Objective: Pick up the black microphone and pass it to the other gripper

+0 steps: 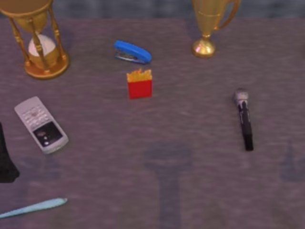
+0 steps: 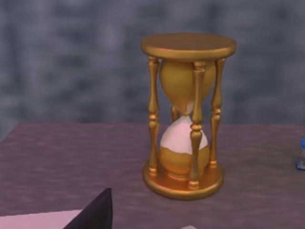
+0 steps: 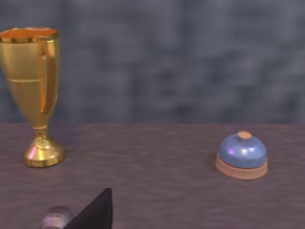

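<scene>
The black microphone [image 1: 244,119] lies flat on the right side of the table, its silver mesh head [image 1: 241,95] toward the far edge. In the right wrist view only that head [image 3: 57,217] shows, close beside one black fingertip [image 3: 97,210] of my right gripper, which stands open off to one side and holds nothing. The right arm is out of the top view. My left gripper [image 1: 6,164] is out of the top view too, far from the microphone. One of its fingertips [image 2: 97,212] shows in the left wrist view, open and empty.
A gold hourglass [image 1: 40,43] stands far left and a gold trophy cup [image 1: 209,24] far right. A blue stapler [image 1: 132,51] and a red fries box [image 1: 139,83] sit mid-table. A grey phone [image 1: 41,124] and a pale blue pen [image 1: 35,206] lie left. A blue bell [image 3: 241,156] sits right.
</scene>
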Robot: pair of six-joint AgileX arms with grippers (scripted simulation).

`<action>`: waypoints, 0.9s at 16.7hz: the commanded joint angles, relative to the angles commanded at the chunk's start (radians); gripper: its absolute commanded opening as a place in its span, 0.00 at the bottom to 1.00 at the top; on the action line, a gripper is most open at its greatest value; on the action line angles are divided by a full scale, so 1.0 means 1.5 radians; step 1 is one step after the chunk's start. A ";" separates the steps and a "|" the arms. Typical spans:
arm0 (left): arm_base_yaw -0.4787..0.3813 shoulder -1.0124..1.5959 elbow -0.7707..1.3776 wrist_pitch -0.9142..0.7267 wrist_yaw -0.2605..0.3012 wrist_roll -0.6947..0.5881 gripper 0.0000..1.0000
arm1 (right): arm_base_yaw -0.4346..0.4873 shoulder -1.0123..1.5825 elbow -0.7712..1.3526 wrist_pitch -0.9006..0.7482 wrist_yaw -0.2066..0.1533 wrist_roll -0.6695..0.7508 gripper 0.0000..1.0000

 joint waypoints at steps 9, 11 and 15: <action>0.000 0.000 0.000 0.000 0.000 0.000 1.00 | 0.053 0.193 0.156 -0.115 -0.013 0.043 1.00; 0.000 0.000 0.000 0.000 0.000 0.000 1.00 | 0.072 0.301 0.241 -0.173 -0.011 0.065 1.00; 0.000 0.000 0.000 0.000 0.000 0.000 1.00 | 0.110 0.555 0.440 -0.305 -0.001 0.114 1.00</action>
